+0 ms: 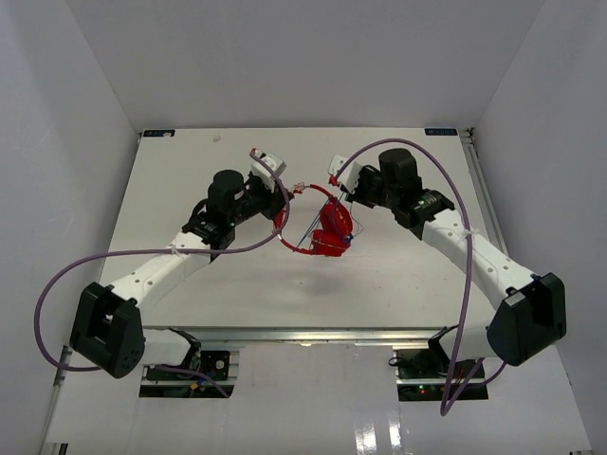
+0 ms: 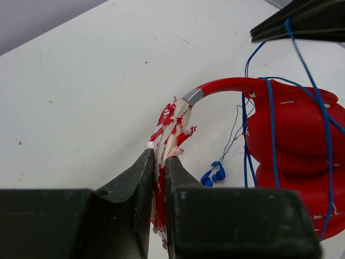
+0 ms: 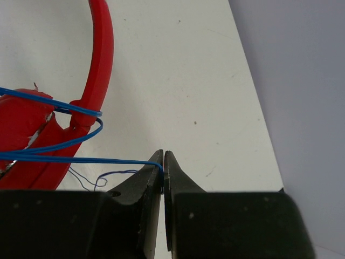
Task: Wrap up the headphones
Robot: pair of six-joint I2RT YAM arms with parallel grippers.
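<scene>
Left gripper [image 2: 160, 162] clamped on headphones [image 2: 296, 135] headband | right gripper [image 3: 163, 167] pinching blue cord [image 3: 108, 159]

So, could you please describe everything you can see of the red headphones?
The headphones are bright red, glossy plastic, near the middle of the white table. The two padded earcups sit folded together, the curved headband arching away. Its covering is torn, flaking red and white, where the left gripper pinches it. A thin blue cord loops around the earcups several times; the right gripper holds one strand taut.
</scene>
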